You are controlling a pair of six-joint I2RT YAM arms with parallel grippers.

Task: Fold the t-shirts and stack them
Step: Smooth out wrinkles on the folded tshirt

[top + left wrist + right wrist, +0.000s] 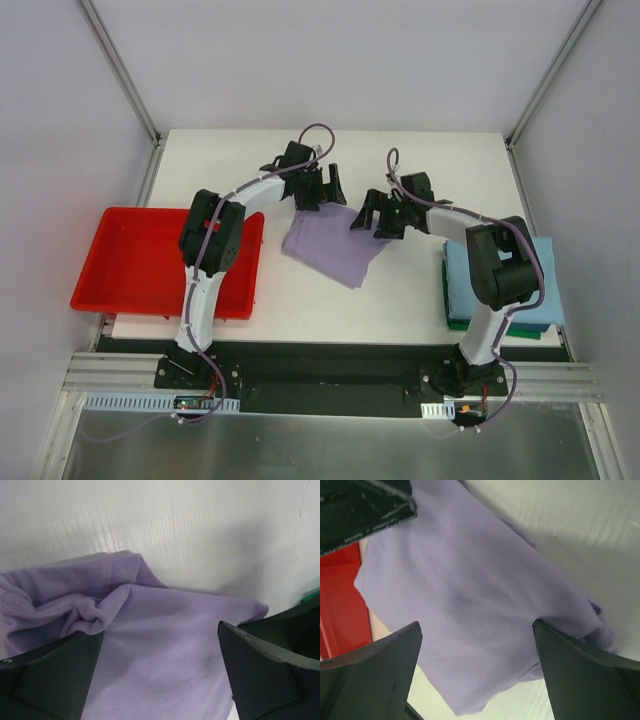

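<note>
The lavender t-shirt [330,245] lies folded and slightly skewed in the middle of the white table. My left gripper [320,198] hovers open over its far left corner. My right gripper [370,220] hovers open over its far right corner. In the left wrist view the purple cloth [160,645] fills the space between the wide-apart fingers [50,675], with a bunched sleeve at the left. The right wrist view shows the shirt [470,595] under the open gripper [477,675], not pinched. At the right edge of the table the light blue t-shirt [550,290] lies folded on the dark green t-shirt [490,327].
A red plastic tray [130,260] sits at the table's left edge, partly under my left arm, and also shows in the right wrist view as the red tray [340,600]. White walls close in the back and sides.
</note>
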